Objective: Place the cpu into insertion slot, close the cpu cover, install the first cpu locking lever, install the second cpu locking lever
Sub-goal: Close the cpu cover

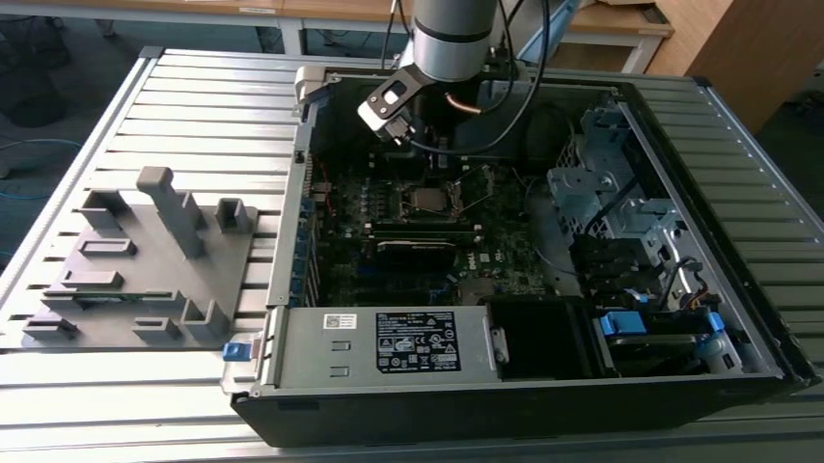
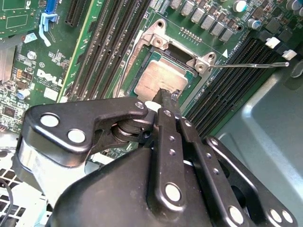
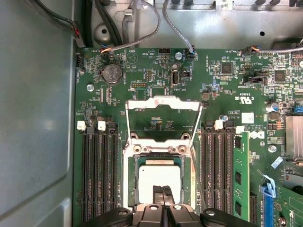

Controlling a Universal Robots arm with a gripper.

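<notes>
One cpu [image 3: 158, 174] is lying flat in the insertion slot [image 3: 136, 187]; the tool [image 3: 163, 188], clenched empty, is possibly touching it. Light, stiff, likely fragile, it is demanding edge-only holds.

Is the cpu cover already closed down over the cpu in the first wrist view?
No, the cpu cover is swung open, away from the insertion slot, and the cpu lies bare in it.

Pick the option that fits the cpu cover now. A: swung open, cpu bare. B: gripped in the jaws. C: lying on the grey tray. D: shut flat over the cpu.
A: in the first wrist view the cpu cover stands swung back from the insertion slot, leaving the cpu bare.
</notes>
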